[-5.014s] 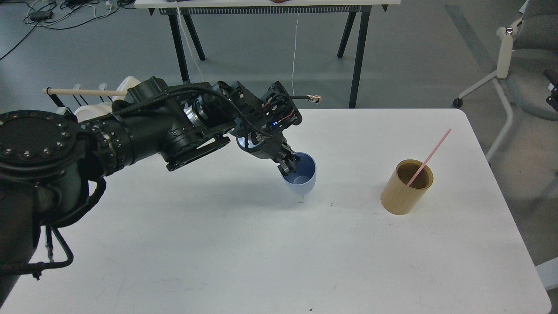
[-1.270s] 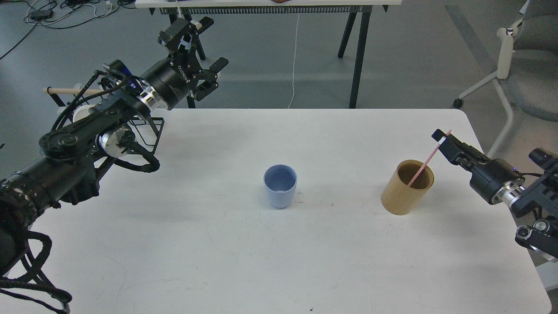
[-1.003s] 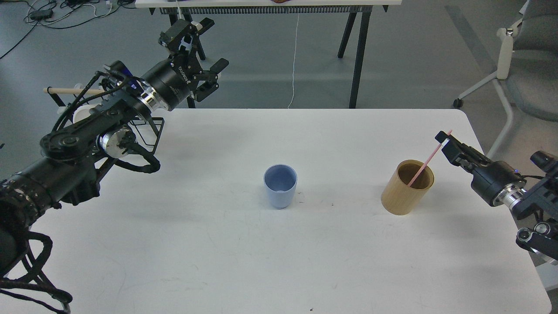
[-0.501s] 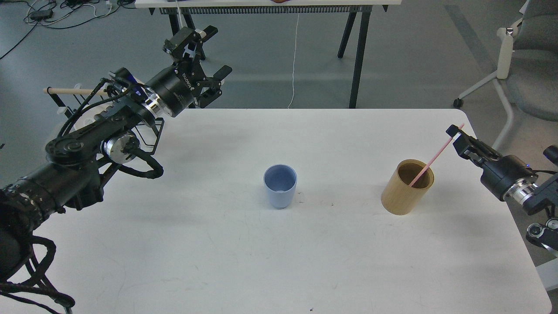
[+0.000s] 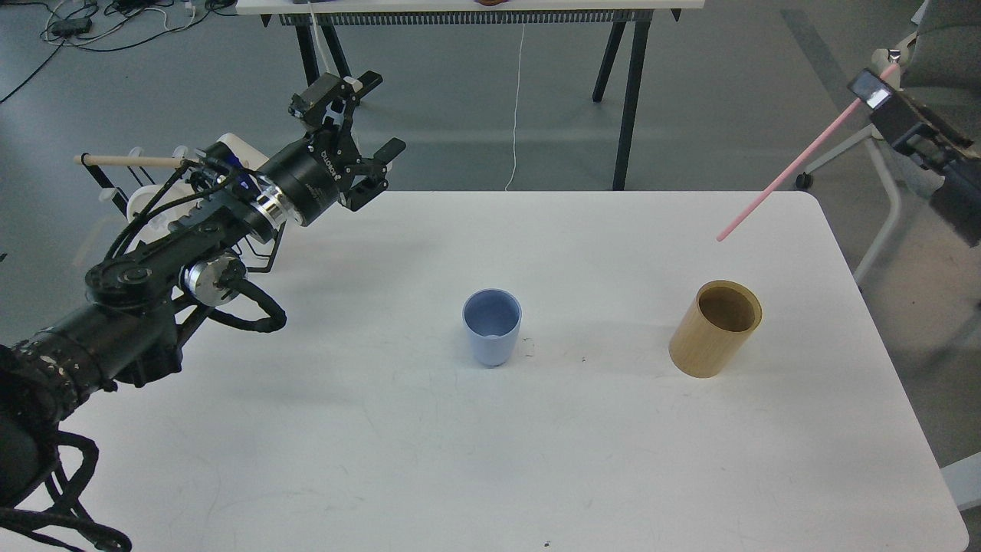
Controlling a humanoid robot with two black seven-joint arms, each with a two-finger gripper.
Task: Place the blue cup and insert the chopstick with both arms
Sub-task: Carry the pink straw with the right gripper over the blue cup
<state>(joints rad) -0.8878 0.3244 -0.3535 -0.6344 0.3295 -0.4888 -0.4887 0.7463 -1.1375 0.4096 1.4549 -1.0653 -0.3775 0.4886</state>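
Up at the right edge of the head view, the right gripper [image 5: 881, 84] pinches the upper end of the pink chopstick [image 5: 789, 172]; its fingers are closed on that tip, with a small pale patch showing on the near fingertip. From there the stick's long axis slants down and to the left, its free lower end hanging in the air above the far right part of the white counter [image 5: 490, 460], clear of the tan wooden cylinder holder [image 5: 714, 330] below it and touching nothing. The holder stands upright on the counter, well apart from the stick's tip.

Near the middle of the counter the blue cup [image 5: 491, 326] stands upright, mouth up, darker blue inside. No fingers are near it: it sits between the two arms and well apart from both.

On the far left, the left gripper [image 5: 366, 115] hovers past the counter's back edge with its fingers spread wide and nothing between them. White lettering on its black body reads "ROBOTIQ", seen upside down. Behind that arm, a black wire rack [image 5: 107, 188] carries a pale wooden rod [image 5: 134, 161] lying roughly level.
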